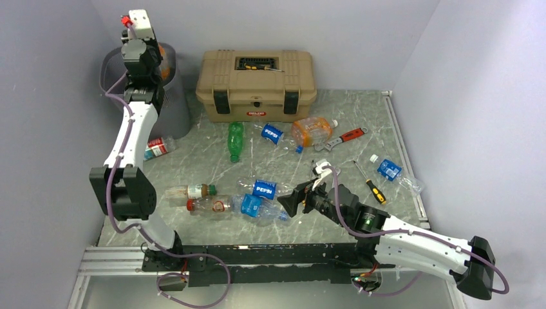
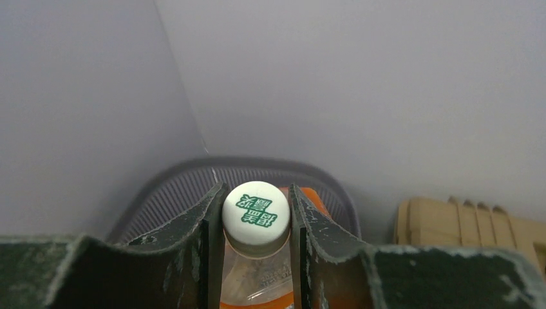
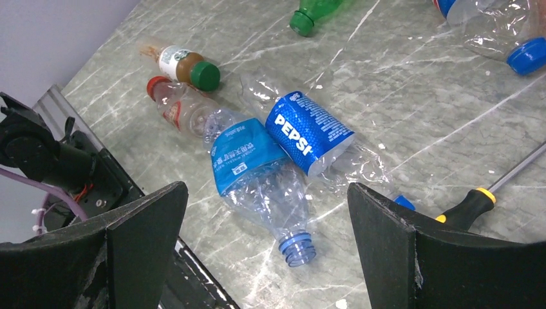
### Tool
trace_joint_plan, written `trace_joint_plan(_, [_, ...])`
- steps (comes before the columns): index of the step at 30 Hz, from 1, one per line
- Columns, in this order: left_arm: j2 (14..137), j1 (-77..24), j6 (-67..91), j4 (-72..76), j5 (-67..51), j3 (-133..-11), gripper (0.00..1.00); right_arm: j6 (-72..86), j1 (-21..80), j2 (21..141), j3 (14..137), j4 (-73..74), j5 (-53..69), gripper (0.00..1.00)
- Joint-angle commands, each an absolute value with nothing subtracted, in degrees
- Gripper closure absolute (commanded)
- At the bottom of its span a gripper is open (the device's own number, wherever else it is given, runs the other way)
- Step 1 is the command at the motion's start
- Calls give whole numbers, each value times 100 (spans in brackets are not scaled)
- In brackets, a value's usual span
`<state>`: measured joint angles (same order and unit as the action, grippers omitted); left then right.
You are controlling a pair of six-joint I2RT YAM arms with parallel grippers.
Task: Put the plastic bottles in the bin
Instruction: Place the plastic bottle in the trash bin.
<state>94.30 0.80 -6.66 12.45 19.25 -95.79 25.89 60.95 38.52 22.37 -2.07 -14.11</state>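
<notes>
My left gripper (image 1: 162, 63) is raised at the back left, over the grey mesh bin (image 1: 174, 109). In the left wrist view it (image 2: 256, 205) is shut on the neck of an orange bottle with a white cap (image 2: 256, 215), above the bin's rim (image 2: 161, 187). My right gripper (image 1: 293, 199) is open and empty, low over the table. In the right wrist view it (image 3: 265, 188) faces a crushed blue-label bottle (image 3: 254, 164) and a Pepsi bottle (image 3: 309, 132). Other bottles lie on the table: green (image 1: 236, 140), Pepsi (image 1: 273, 134), orange (image 1: 312, 131), red-white label (image 1: 158, 147), brown (image 1: 190, 191).
A tan toolbox (image 1: 256, 77) stands at the back centre. A red wrench (image 1: 344, 137) and a screwdriver (image 1: 368, 180) lie at the right, with a blue-label bottle (image 1: 393, 170) near the right edge. A red-cap clear bottle (image 1: 209, 205) lies near the front rail.
</notes>
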Motion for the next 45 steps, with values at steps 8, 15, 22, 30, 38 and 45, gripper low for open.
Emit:
trace_joint_plan(8, [10171, 577, 269, 441, 821, -9449, 100, 2470, 6106, 3622, 2175, -442, -1518, 0])
trace_joint_plan(15, [10332, 744, 504, 186, 787, -9045, 100, 2472, 6103, 3597, 2259, -281, -1574, 0])
trace_joint_plan(22, [10314, 748, 461, 69, 987, -9093, 42, 2435, 6106, 3646, 2350, -152, -1696, 0])
trace_joint_plan(30, [9451, 650, 683, 107, 1747, -9311, 1, 2395, 6108, 3781, 2471, -106, -1751, 0])
trace_joint_plan(38, [7962, -853, -164, -346, 2073, -9325, 1, 2507, 6106, 3806, 2751, 151, -2070, 0])
trace_joint_plan(45, [6918, -1990, 331, -2581, 1040, -8628, 1, 2538, 6100, 4005, 3039, 532, -2877, 0])
